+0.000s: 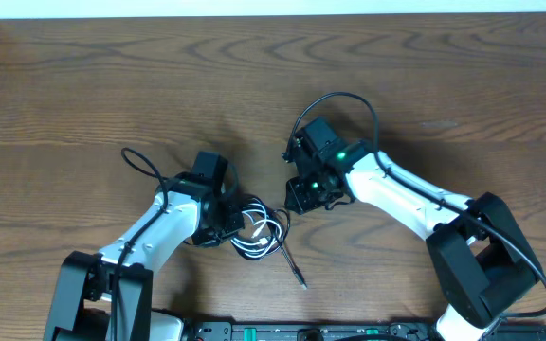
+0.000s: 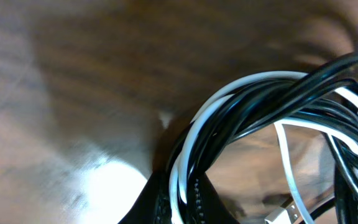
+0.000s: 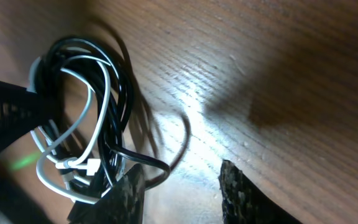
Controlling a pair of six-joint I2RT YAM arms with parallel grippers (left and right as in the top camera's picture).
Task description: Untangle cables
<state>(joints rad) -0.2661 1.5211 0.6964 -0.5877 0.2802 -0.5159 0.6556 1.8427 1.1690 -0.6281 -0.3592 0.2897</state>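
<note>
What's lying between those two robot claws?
The tangled cables, one black and one white. The left gripper is shut on the coil's edge, and the right gripper hangs open just beyond it. The overhead view shows this best.

black cable (image 1: 290,262) 1 | white cable (image 2: 289,168) 1 | left arm (image 1: 150,232), right arm (image 1: 396,189): 2

I work over a brown wood-grain counter (image 1: 112,85); a white strip (image 1: 273,8) borders its far edge.
</note>
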